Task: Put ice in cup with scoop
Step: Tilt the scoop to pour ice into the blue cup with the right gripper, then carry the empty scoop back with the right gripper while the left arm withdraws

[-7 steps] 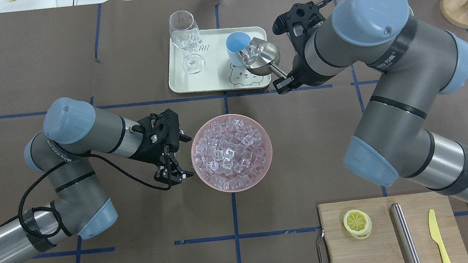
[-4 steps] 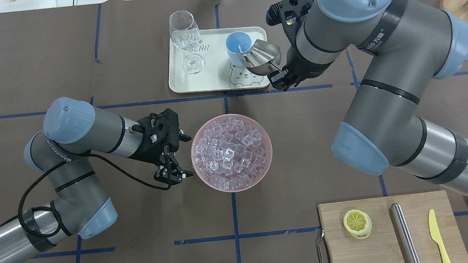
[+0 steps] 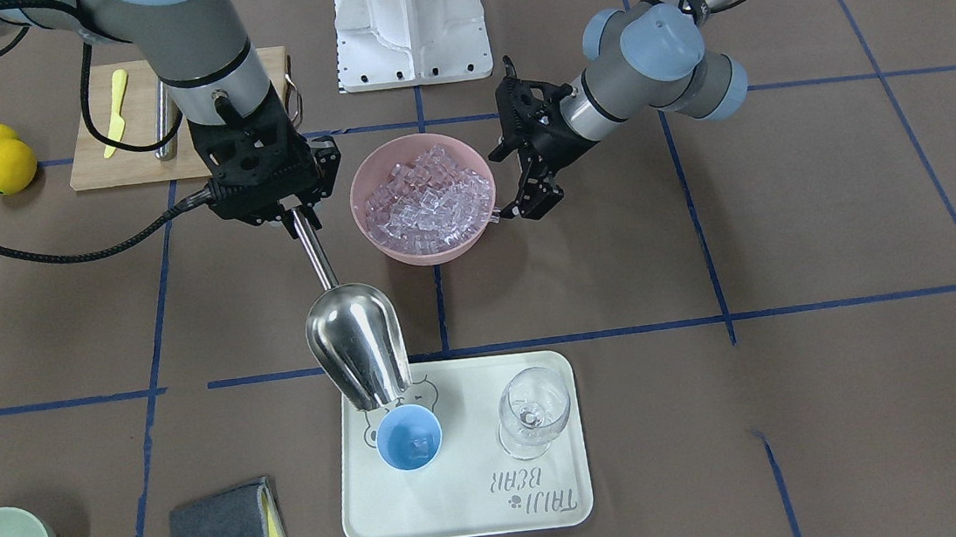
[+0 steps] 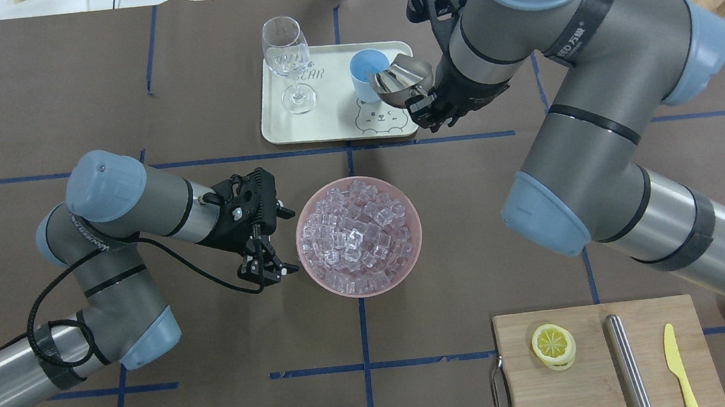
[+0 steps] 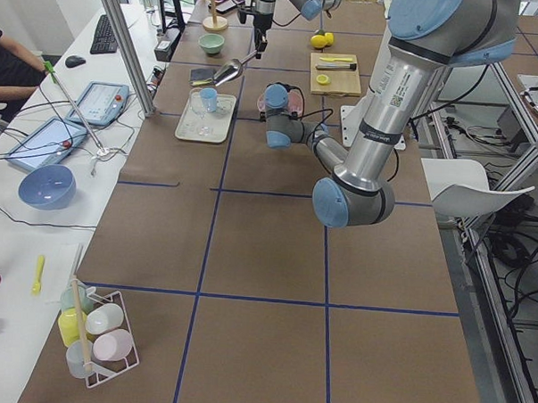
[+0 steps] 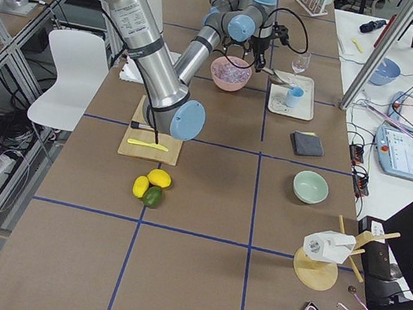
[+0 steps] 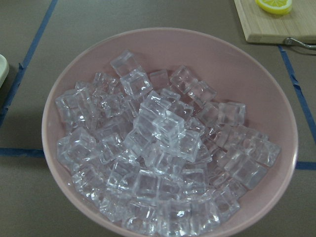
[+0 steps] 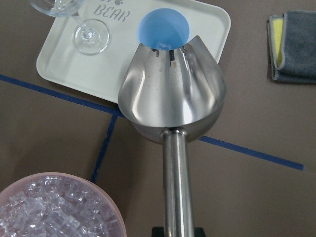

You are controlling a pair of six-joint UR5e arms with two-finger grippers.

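All ice from the scoop is now sitting inside the cup on the upper-centre tray, meaning one load is landing; the right gripper is pinching the handle, while the left gripper is hanging spread.

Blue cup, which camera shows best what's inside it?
The front-facing view looks straight into the cup, showing ice at its bottom. In overhead and right-wrist views the scoop covers part of it; side views show it tiny.
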